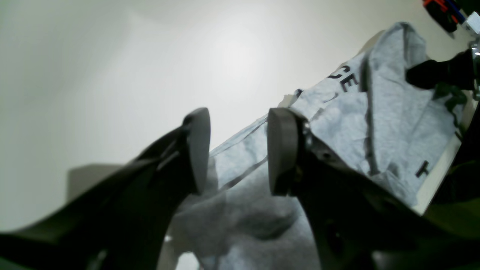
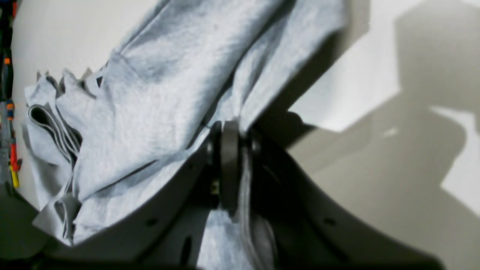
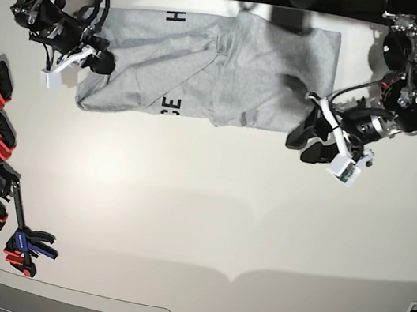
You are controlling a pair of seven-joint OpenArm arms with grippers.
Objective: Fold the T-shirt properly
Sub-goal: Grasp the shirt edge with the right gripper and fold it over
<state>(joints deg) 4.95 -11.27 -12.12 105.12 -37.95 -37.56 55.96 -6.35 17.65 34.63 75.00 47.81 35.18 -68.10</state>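
Soft heather-grey T-shirt [image 3: 208, 64], creased, black block letters showing, lies across the far side of the white table [image 3: 197, 226]. Right gripper [image 2: 229, 165] pinches a fold of its cloth. Left gripper [image 1: 238, 150] stands parted, apparently empty, at the opposite edge.

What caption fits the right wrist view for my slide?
Right gripper pinches a fold of the grey T-shirt above the white table.
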